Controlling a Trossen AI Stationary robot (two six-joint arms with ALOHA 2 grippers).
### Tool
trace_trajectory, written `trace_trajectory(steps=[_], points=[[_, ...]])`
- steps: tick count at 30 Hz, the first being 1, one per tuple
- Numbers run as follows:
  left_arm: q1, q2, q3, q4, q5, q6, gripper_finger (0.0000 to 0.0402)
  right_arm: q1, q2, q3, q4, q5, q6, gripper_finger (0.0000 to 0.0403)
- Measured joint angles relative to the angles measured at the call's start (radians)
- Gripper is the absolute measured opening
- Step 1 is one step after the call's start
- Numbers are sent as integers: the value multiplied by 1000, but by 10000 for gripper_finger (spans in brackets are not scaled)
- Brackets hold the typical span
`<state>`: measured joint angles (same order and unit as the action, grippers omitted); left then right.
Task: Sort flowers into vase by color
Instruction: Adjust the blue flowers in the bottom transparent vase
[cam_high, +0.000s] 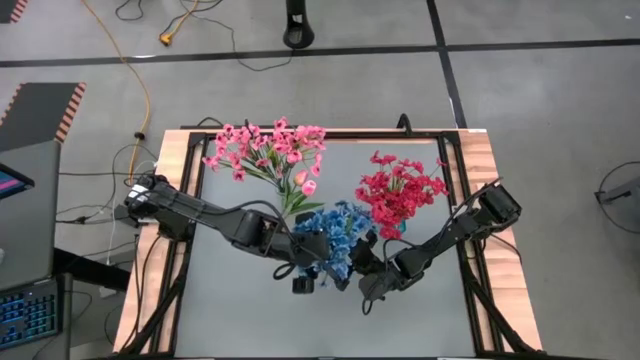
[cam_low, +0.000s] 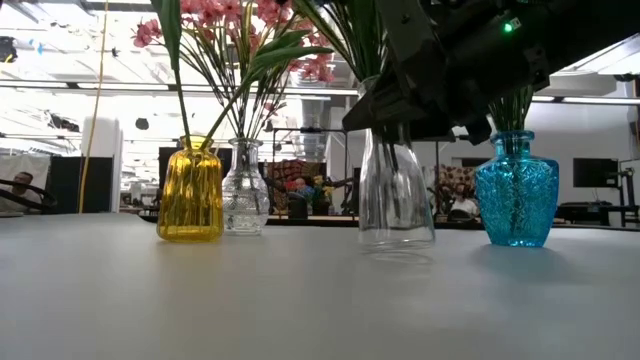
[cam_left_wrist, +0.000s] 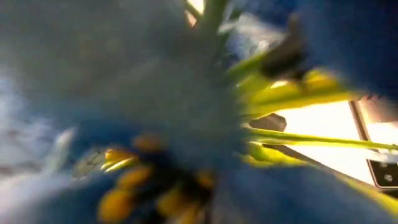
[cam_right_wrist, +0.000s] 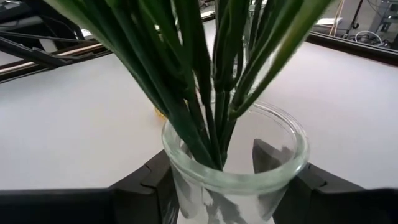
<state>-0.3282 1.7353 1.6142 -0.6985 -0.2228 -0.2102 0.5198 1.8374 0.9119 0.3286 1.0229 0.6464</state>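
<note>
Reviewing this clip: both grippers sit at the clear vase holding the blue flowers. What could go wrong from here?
1. The right gripper clasps the clear vase near its rim; a sideways pull might tip the tall vase.
2. The left gripper is buried in the blue flowers, its wrist view filled with petals; withdrawing may drag stems out.
3. The red flowers in the blue vase stand close by and could be brushed.

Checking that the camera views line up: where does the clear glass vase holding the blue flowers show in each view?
High view: hidden under the blue flowers, at the centre.
Low view: clear glass vase right of centre, between small clear vase and blue vase.
Left wrist view: not visible; mostly blurred blue blossoms.
Right wrist view: its rim between the right gripper's fingers.
Shared landmark: the green stems.
</note>
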Motion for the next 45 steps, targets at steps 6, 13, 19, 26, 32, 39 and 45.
trace_trajectory(steps=[6,13,19,26,32,39,45], points=[[-2,-1,0,9,0,6,221,0,0,1,0,-6,-1,215],[-5,0,0,9,-1,6,221,0,0,1,0,-7,0,216],[-5,0,0,9,-1,7,221,0,1,1,0,-8,0,216],[-5,0,0,9,-1,6,221,0,1,1,0,-8,0,216],[-5,0,0,9,-1,6,221,0,1,1,0,-10,0,217],[-5,0,0,9,-1,6,221,-9,2,1,-3,-65,1,228],[-10,1,0,9,-1,5,222,-34,2,1,-1,-140,3,270]])
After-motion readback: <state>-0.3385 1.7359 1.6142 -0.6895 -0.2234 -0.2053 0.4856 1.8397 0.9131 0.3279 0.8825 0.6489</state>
